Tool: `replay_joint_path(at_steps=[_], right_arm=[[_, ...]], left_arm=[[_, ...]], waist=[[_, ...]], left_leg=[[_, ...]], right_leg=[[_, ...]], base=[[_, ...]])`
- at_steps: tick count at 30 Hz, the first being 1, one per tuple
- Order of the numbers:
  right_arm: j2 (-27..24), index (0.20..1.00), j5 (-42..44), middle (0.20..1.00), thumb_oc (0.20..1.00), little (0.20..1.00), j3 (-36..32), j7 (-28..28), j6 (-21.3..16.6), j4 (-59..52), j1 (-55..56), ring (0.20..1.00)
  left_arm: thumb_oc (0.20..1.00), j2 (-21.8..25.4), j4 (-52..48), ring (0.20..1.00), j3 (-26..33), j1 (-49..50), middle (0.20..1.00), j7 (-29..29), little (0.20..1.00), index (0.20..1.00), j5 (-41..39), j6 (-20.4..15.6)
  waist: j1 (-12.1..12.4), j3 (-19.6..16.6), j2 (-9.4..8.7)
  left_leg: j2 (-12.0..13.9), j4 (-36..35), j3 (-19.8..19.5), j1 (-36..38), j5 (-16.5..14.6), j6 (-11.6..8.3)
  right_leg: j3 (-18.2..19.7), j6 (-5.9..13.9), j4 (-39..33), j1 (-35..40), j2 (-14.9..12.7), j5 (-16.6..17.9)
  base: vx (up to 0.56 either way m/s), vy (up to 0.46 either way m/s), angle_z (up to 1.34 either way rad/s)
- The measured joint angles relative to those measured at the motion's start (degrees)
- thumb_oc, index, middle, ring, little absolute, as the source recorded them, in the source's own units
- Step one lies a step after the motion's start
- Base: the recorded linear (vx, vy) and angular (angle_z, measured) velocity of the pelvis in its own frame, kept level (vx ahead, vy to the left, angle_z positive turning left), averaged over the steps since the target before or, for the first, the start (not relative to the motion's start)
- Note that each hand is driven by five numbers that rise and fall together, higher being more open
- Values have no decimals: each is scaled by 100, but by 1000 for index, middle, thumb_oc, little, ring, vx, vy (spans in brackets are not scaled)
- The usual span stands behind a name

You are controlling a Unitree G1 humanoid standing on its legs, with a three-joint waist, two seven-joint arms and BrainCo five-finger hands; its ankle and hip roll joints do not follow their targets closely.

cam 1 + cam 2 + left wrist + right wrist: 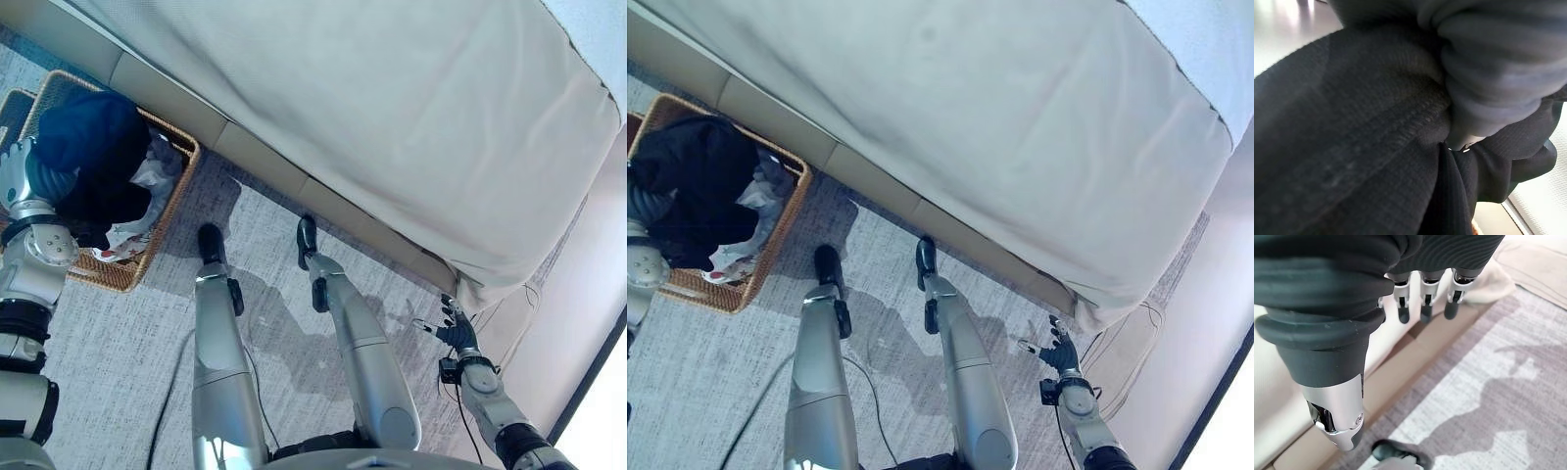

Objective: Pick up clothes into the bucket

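A woven wicker basket (184, 157) stands on the carpet against the bed base, at my left. A dark navy garment (90, 132) is bunched over its near end, above black cloth and a white patterned piece (149, 178) lying inside. My left hand (34, 178) reaches into that dark bundle; its ribbed cover (1498, 68) presses against the knit fabric (1352, 137), and its fingers are buried in the cloth. My right hand (458, 331) hangs low at the right by the bed corner, open and holding nothing, its fingers (1424, 308) straight.
A large bed with a beige cover (392, 117) spans the view, and its base (265, 162) runs diagonally beside the basket. Grey carpet (118, 343) lies in front. A thin cord (519, 304) loops on the floor near the bed corner.
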Motion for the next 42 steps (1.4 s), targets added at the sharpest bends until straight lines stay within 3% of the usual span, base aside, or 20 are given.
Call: replay_joint_path(at_steps=[10, 14, 19, 23, 27, 30, 32, 34, 35, 37, 38, 42], right_arm=[[1, 1000, 92, 1000, 1000, 1000, 11, 113, -10, -41, -2, 1000], [9, 1000, 92, 1000, 1000, 1000, 26, 255, 20, 11, 3, 1000], [40, 1000, 87, 1000, 1000, 1000, 13, 295, 114, 76, -116, 1000], [46, 1000, 63, 1000, 1000, 1000, -30, 290, 216, 88, -186, 1000], [17, 1000, -116, 1000, 1000, 1000, -96, 283, 230, 173, -183, 1000], [13, 1000, -314, 1000, 1000, 1000, -258, 276, 304, 492, -237, 1000], [-12, 1000, -394, 1000, 1000, 1000, -369, 261, 385, 720, -180, 1000], [-90, 1000, -486, 1000, 1000, 1000, -522, 265, 431, 706, 63, 1000], [-127, 1000, -562, 1000, 1000, 1000, -543, 274, 439, 795, 134, 1000], [-136, 1000, -692, 1000, 1000, 1000, -530, 356, 500, 888, 209, 1000], [-111, 1000, -758, 1000, 1000, 1000, -494, 422, 514, 891, 251, 1000], [-59, 1000, -1114, 1000, 1000, 1000, -425, 507, 537, 919, 425, 1000]], left_arm=[[1000, -15, 517, 1000, -3, -87, 1000, -427, 1000, 1000, 94, 425], [1000, -135, 503, 1000, 236, 313, 1000, -605, 1000, 1000, 221, 501], [1000, -275, 333, 1000, 680, 900, 1000, -763, 1000, 1000, 442, 526], [1000, -789, 335, 1000, 932, 1425, 1000, -917, 1000, 1000, 356, 487], [1000, -1073, 257, 1000, 949, 1699, 1000, -1033, 1000, 1000, 25, 391], [1000, -1311, 63, 1000, 1031, 1929, 1000, -1077, 1000, 1000, -69, 330], [1000, -1717, -315, 1000, 1157, 2280, 1000, -1105, 1000, 1000, -198, 249], [1000, -2266, -981, 1000, 1134, 2657, 1000, -1143, 1000, 1000, -585, 40], [1000, -2708, -1021, 1000, 1140, 2758, 1000, -1376, 1000, 1000, -1218, -311], [1000, -3410, -474, 1000, 1117, 2753, 1000, -1777, 1000, 1000, -2066, -512], [1000, -3707, -113, 1000, 1067, 2875, 1000, -1949, 1000, 1000, -2387, -472], [1000, -4077, 370, 1000, 812, 3188, 1000, -2316, 1000, 1000, -2598, -474]], waist=[[14, 0, 1], [7, -10, -14], [176, -7, -8], [419, 35, 56], [578, 90, 241], [645, 134, 501], [605, 133, 687], [608, -16, 960], [600, -135, 1102], [563, -372, 1276], [482, -629, 1314], [442, -1103, 1328]], left_leg=[[-73, -153, -87, 96, 34, 33], [-132, -413, -9, 559, 71, 46], [-295, -930, 98, 940, 354, 44], [-391, -1394, 247, 1761, 447, 71], [-490, -1870, 337, 2596, 503, 69], [-567, -2178, 341, 3258, 593, 112], [-615, -2501, 341, 3962, 634, 122], [-650, -2821, 245, 4480, 653, 101], [-656, -3012, 221, 4741, 713, 105], [-643, -3279, 184, 5055, 766, 109], [-633, -3385, 156, 5133, 813, 114], [-490, -3557, 88, 5443, 871, 99]], right_leg=[[-149, -10, -71, 133, -67, 4], [-66, -6, -179, 488, -126, -24], [4, -5, -195, 591, -320, -40], [80, -27, -291, 1173, -453, -118], [146, -2, -404, 1823, -551, -207], [124, 30, -484, 2408, -643, -252], [72, 59, -656, 3049, -677, -290], [-20, 90, -872, 3581, -718, -352], [-72, 89, -926, 3796, -730, -375], [-121, 98, -975, 4020, -729, -445], [-161, 81, -1001, 4075, -723, -489], [-245, 24, -1067, 4367, -592, -587]], base=[[-15, -2, 7], [-30, 13, 2], [-49, 20, 10], [-6, 27, 5], [45, -23, 5], [106, -76, 11], [171, -97, 13], [155, -107, 22], [156, -98, 16], [159, -89, 12], [160, -82, 11], [103, -82, 3]])
